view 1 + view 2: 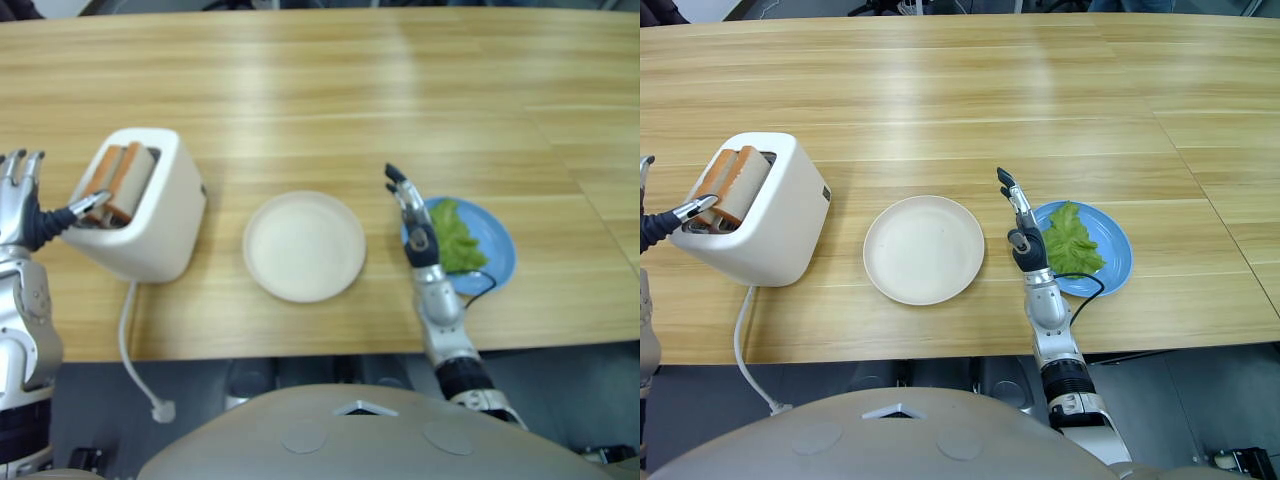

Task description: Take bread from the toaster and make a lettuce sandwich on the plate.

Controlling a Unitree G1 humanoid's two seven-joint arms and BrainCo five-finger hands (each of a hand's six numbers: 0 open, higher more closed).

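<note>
The bench is pale, grained wood with a soft sheen. The toaster has a smooth white plastic-looking shell. The cream plate looks matt and the blue plate glossier. The left hand and right hand look like silvery metal.

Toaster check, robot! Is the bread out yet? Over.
Left hand open, fingertip at the bread, both slices in the toaster. Right hand open beside the lettuce. Plate bare, nothing in the way.
</note>
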